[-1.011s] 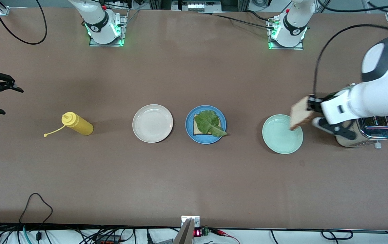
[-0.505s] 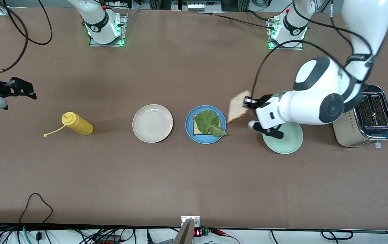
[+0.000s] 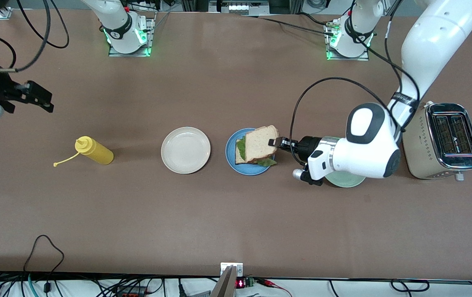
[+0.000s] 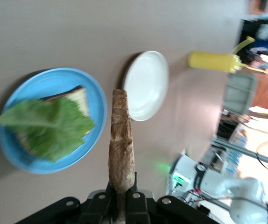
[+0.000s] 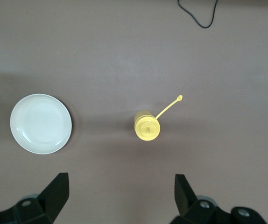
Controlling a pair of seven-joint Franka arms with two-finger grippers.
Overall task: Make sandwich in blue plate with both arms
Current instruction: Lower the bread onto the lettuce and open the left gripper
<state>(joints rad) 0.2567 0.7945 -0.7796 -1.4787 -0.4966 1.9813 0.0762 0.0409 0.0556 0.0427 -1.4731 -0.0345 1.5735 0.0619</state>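
Observation:
The blue plate [image 3: 251, 170] holds a bread slice [image 3: 239, 158] with a green lettuce leaf [image 3: 241, 146] on it. My left gripper [image 3: 275, 143] is shut on the edge of a second bread slice [image 3: 260, 144], which hangs tilted just over the lettuce. In the left wrist view that held slice [image 4: 121, 140] stands edge-on out of the left gripper [image 4: 122, 189], above the lettuce [image 4: 50, 126] and the blue plate [image 4: 12, 158]. My right gripper [image 3: 38, 97] waits open over the table at the right arm's end, and in its own view the right gripper [image 5: 121, 182] holds nothing.
A beige-white plate [image 3: 185, 149] lies beside the blue plate toward the right arm's end, and a yellow squeeze bottle [image 3: 94, 151] lies beside that. A mint-green plate [image 3: 345, 181] shows partly under the left arm. A toaster [image 3: 446, 140] stands at the left arm's end.
The left arm has carried the bread slice from over the mint-green plate to over the blue plate and tipped it flatter. The right gripper has drifted a little toward the middle.

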